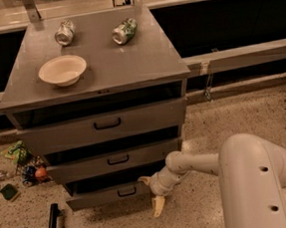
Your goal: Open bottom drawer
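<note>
**Bottom drawer: claw at its right end, handle not yet caught.**

The bottom drawer (98,197) is the lowest front of the grey cabinet (104,74), close to the floor, and its small black handle (126,191) is bare. The gripper (151,193) hangs just beside the drawer's right end, to the right of the handle. Its pale fingers (157,206) are spread apart with nothing between them; one points toward the drawer's corner, the other down at the floor. I judge this to be the reach-in step. The next move calls for shifting left onto the handle, closing on it, then pulling straight outward. The middle drawer (88,168) sits directly above.
</note>
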Tool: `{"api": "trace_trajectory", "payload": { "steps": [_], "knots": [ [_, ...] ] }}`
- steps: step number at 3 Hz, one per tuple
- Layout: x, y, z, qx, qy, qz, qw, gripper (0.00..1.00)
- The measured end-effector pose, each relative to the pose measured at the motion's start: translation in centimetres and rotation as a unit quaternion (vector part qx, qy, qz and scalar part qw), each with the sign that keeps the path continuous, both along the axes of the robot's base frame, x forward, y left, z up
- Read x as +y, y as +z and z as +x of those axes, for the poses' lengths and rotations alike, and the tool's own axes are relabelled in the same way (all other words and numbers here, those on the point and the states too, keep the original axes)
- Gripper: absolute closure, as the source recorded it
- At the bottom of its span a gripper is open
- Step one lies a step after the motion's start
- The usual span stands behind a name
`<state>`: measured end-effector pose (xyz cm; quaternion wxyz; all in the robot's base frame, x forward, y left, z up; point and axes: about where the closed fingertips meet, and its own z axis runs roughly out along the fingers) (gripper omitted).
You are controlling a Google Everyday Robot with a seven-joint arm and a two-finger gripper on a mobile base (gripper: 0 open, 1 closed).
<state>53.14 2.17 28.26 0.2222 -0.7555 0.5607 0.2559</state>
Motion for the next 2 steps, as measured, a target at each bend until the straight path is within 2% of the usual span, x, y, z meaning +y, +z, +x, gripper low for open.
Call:
{"api": "trace_trajectory", "payload": {
  "steps": [1,2],
  "knots": [
    [-0.5,-2.7,2.6,-0.018,-0.018,-0.002,0.9997,0.00],
    [-1.3,-3.7,4.4,-0.032,-0.033,-0.008,0.9989,0.00]
  ]
}}
